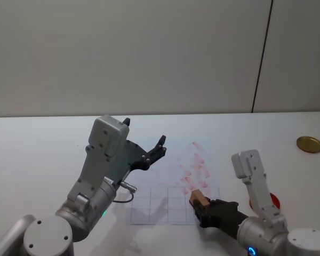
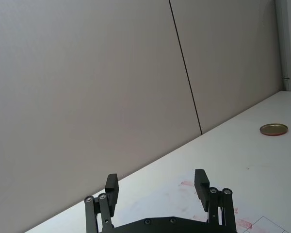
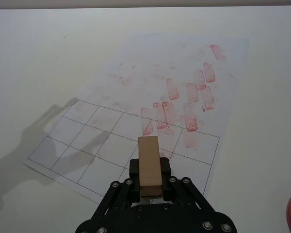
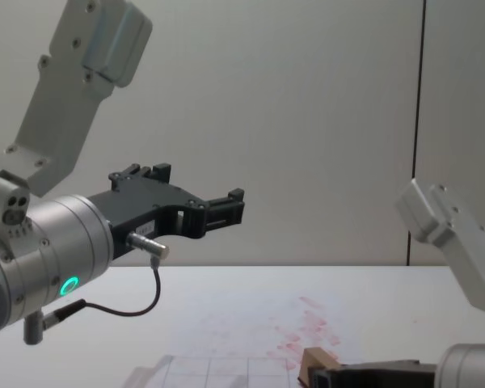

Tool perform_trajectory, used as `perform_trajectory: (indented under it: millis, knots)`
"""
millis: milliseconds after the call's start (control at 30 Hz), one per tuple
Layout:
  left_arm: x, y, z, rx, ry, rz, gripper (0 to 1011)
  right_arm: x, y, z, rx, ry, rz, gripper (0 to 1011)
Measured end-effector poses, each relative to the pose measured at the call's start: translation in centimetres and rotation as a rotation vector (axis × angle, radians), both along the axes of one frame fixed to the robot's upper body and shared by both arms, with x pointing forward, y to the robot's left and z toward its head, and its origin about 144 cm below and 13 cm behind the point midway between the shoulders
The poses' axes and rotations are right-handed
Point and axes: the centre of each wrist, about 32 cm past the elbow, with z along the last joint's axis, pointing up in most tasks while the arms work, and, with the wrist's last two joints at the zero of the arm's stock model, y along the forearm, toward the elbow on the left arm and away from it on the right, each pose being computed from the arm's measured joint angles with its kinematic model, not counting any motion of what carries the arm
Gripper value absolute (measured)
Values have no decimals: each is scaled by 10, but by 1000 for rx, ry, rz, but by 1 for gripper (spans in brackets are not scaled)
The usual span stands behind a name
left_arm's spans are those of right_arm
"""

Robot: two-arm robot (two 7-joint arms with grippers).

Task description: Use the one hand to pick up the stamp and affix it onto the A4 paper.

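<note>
Down on the white worktop point(image 1: 42, 138), my right pincer point(image 1: 202, 212) pinches the stamp point(image 3: 150, 160) over the A4 paper point(image 3: 111, 97), left pincer point(image 2: 157, 187) spread and idle up high, so next I should lift the stamp.

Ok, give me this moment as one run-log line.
right gripper: jaws shut on stamp | stamp over A4 paper grid, contact unclear | left gripper: jaws open, empty, raised, idle
</note>
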Motion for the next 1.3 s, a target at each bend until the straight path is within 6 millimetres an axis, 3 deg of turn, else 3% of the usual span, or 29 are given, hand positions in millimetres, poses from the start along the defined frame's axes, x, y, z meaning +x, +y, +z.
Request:
perform_trajectory:
  millis: [500,1067,1300]
  knots:
    - [0,0,0,0,0,0,993,2,0,11,-8,-54,-12,218]
    - [0,0,0,0,0,0,993,4,-3,62,35,-305,-27,218]
    - [0,0,0,0,0,0,993,1,-8,74,42,-343,-61,218]
